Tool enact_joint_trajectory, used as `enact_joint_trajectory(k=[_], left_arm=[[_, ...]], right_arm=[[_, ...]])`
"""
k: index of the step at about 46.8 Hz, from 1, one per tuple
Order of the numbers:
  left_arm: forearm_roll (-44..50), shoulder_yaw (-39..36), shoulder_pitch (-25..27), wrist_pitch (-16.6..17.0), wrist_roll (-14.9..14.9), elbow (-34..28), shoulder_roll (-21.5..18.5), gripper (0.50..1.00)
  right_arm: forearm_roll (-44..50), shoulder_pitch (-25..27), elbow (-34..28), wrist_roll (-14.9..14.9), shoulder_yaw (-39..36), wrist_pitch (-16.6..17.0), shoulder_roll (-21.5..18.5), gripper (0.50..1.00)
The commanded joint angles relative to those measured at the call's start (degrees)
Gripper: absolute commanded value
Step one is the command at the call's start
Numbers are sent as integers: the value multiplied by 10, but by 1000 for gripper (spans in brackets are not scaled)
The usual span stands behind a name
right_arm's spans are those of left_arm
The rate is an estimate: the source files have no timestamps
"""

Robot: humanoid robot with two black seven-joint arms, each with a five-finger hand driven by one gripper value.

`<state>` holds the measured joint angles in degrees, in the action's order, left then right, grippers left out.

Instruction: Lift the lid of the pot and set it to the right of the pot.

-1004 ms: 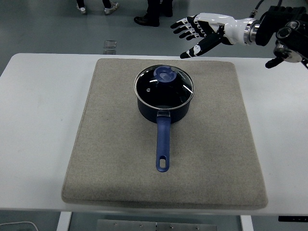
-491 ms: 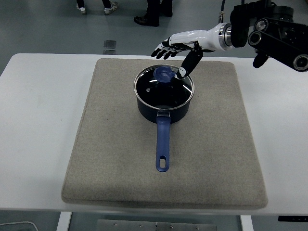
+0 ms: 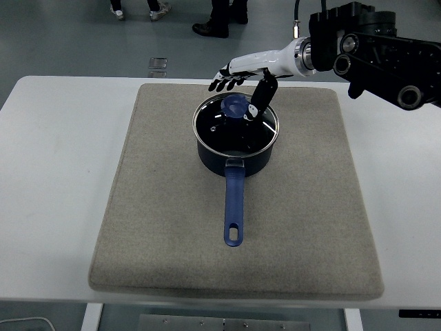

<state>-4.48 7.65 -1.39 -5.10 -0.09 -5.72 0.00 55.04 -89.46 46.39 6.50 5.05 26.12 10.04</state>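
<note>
The white table (image 3: 55,172) runs across the view, and on it lies a grey felt mat (image 3: 151,227) that takes up most of the middle. Near the mat's far centre stands the dark blue saucepan (image 3: 234,160), its long blue handle (image 3: 233,207) pointing toward the table's near edge. The glass pot lid (image 3: 236,124) sits flat on the saucepan's rim, with its blue knob (image 3: 235,106) on top, toward the far side.

My right hand (image 3: 247,72) reaches in from the right edge and hangs above the far rim of the saucepan. I hold it wide: the fingers (image 3: 222,81) stretch out to the left beyond the knob, and my thumb (image 3: 259,98) points down just to the right of the knob. I grasp nothing. Behind the hand, my black forearm (image 3: 375,48) crosses the table's far right corner.

At the picture's top, on the floor beyond the table, several people's shoes (image 3: 210,29) show.
</note>
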Motion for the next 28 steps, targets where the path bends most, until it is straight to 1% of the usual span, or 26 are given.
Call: enact_joint_trajectory(k=[1, 11, 28], left_arm=[[0, 0, 0, 0, 0, 0, 0, 1000], [0, 0, 0, 0, 0, 0, 0, 1000], [0, 0, 0, 0, 0, 0, 0, 1000]], right_arm=[[9, 2, -1, 0, 3, -2, -1, 911], [22, 2, -1, 0, 3, -9, 0, 907], [26, 3, -2, 0, 9, -9, 2, 903]])
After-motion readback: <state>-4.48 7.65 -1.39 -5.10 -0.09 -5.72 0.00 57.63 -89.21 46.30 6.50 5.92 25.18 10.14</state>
